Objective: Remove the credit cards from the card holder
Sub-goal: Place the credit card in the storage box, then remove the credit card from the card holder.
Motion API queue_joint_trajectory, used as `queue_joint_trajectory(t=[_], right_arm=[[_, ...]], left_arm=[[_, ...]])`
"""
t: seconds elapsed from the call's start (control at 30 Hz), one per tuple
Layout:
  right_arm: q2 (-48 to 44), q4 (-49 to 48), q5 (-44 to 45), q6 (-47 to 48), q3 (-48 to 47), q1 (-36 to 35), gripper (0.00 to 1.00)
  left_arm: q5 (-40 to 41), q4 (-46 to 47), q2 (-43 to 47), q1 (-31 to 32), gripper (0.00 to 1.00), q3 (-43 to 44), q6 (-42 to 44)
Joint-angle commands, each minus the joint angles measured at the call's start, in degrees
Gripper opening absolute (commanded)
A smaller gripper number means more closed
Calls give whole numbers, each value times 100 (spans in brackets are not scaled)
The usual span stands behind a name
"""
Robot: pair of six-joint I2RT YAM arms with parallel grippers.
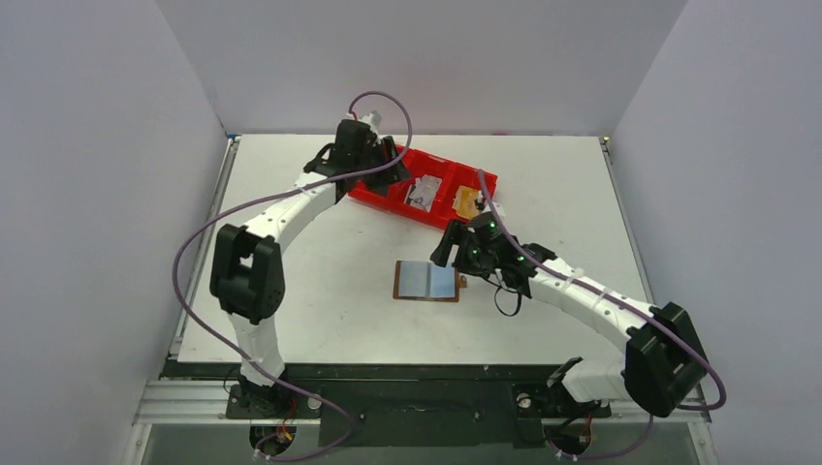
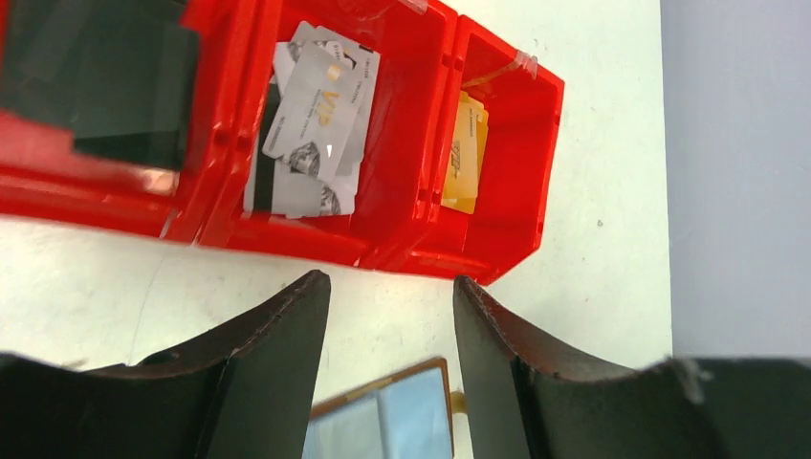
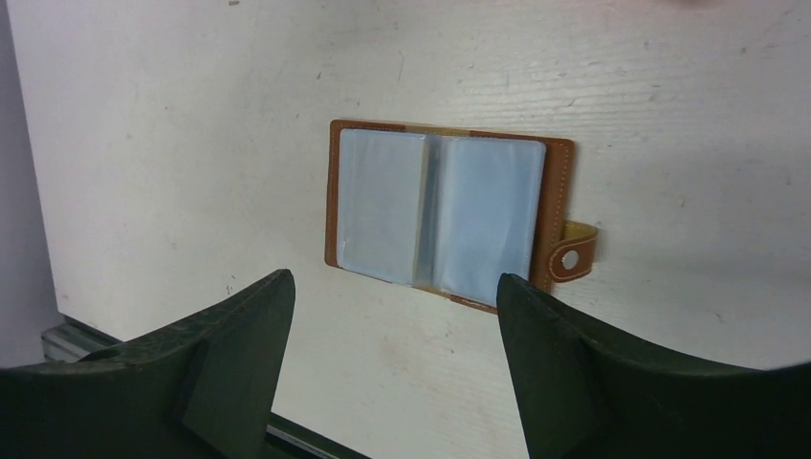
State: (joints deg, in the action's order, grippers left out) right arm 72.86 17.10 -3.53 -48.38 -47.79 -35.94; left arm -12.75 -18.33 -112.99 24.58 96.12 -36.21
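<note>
A gold card [image 2: 466, 153] lies in the red tray [image 2: 287, 237] at 12 o'clock of the open card holder [image 1: 426, 281]; left gripper [image 2: 392, 282] and right gripper [image 3: 394, 282] gape empty, the right seemingly due to pinch any card left inside.

Left arm [image 1: 291, 208] stretched far forward; left tool [image 2: 390, 287] empty, jaws parted. Right arm [image 1: 591, 300] bent inward toward centre; right tool [image 3: 394, 282] empty, jaws spread wide, angled down.
</note>
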Motion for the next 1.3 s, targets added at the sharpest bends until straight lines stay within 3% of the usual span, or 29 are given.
queue_joint_trajectory(t=[0.0,0.27,0.53,0.87,1.27], right_arm=[[537,88,636,190,-590,-437,73],[1780,565,1195,300,-1449,-1073,70],[2678,712,1442,256,-1840,-1378,66],[3086,773,1569,287,-2028,-1442,48],[3330,613,1250,481,-2025,-1448,44]], left_arm=[[518,-247,1071,-94,48,-848,-16],[648,-491,2620,-298,48,-2784,103],[453,-493,3703,-391,48,-3896,120],[315,-362,3794,-428,48,-4189,83],[230,-236,3628,-428,48,-4283,29]])
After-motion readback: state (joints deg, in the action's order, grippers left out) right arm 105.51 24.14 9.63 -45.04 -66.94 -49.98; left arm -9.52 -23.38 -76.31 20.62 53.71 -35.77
